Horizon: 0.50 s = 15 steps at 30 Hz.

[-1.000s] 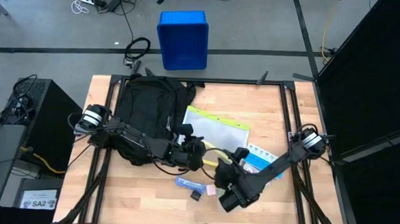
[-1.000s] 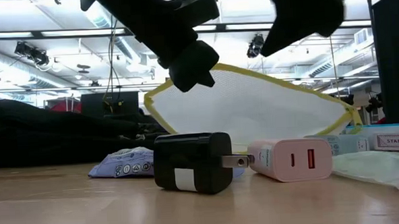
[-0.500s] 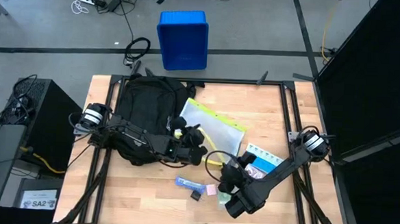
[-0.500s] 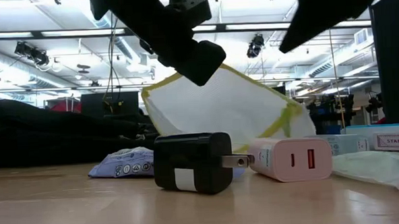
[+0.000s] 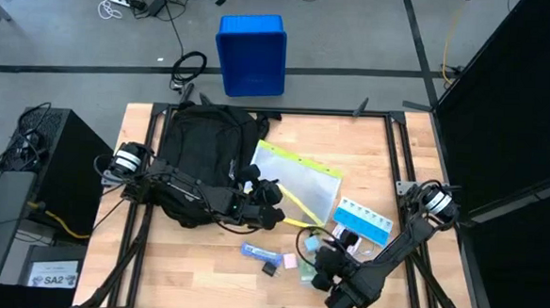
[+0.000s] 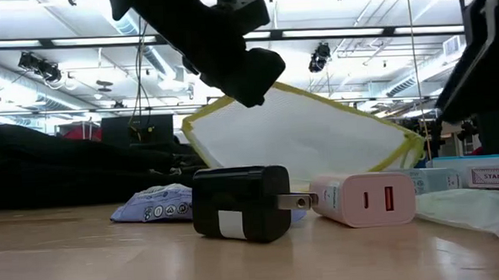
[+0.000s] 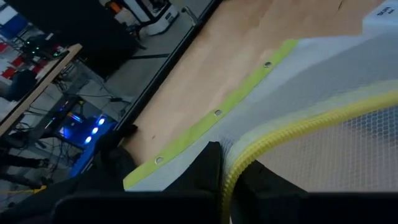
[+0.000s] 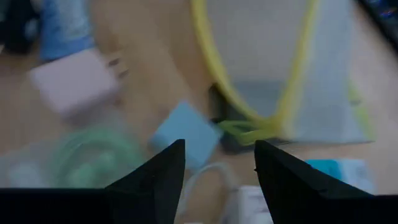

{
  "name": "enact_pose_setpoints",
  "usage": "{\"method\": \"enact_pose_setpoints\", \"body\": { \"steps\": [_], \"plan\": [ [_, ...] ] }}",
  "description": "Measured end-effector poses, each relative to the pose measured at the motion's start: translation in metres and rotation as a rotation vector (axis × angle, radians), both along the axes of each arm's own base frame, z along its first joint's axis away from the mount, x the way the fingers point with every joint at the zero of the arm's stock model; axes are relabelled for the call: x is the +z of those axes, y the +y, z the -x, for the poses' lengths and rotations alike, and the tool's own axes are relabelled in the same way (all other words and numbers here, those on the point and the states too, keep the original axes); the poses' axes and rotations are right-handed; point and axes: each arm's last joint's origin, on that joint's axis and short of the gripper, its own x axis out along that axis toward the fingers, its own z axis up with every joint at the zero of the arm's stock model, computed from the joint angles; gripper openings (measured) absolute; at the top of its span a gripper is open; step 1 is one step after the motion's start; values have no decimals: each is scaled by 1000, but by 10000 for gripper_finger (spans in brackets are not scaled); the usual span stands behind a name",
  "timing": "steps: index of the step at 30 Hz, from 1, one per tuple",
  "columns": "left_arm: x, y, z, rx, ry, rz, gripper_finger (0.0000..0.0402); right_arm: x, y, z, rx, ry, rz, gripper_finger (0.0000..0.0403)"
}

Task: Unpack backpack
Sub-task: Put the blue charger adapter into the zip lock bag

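Note:
The black backpack [image 5: 204, 150] lies on its back at the table's far left. My left gripper [image 5: 272, 210] reaches over from the backpack side and is shut on a white mesh pouch with yellow trim [image 5: 297, 179]. The pouch also shows in the low view [image 6: 309, 142] and in the left wrist view [image 7: 311, 143]. My right gripper [image 5: 324, 255] is open and empty above the small items near the front edge, and it shows in its own wrist view [image 8: 214, 165]. My left gripper pinches the pouch's yellow-trimmed edge [image 7: 239, 165] between its two fingers [image 7: 205, 171], at the pouch's near side. The fingers come in slanting from the table's left. The held edge is lifted, and the pouch slopes down away from the gripper [image 6: 246, 72].
Near the front edge lie a blue packet [image 5: 256, 251], a black charger [image 6: 240, 204], a pink charger [image 6: 366, 198] and a pale green bag [image 5: 311, 271]. A blue and white box [image 5: 361, 220] lies right of the pouch. A blue bin [image 5: 252, 54] stands on the floor beyond the table.
My right gripper has drawn back toward the table's near right. My left gripper has swung the held pouch toward the backpack, tipping it up, and then back, so the pouch is spread wide again.

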Motion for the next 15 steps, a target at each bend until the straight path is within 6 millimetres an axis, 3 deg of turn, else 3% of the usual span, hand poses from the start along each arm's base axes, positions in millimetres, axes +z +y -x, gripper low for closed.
{"method": "enact_pose_setpoints", "body": {
  "steps": [5, 9, 15],
  "plan": [
    [0, 0, 0, -5, 1, 2, 0, -12, -1, -5, 41, -7, -31, 178],
    [0, 0, 0, -14, 18, -9, 0, -18, -15, 1, 5, 21, -16, 180],
    [0, 0, 0, -16, 22, -11, 0, 10, -50, 22, -17, -156, -55, 163]
  ]
}}
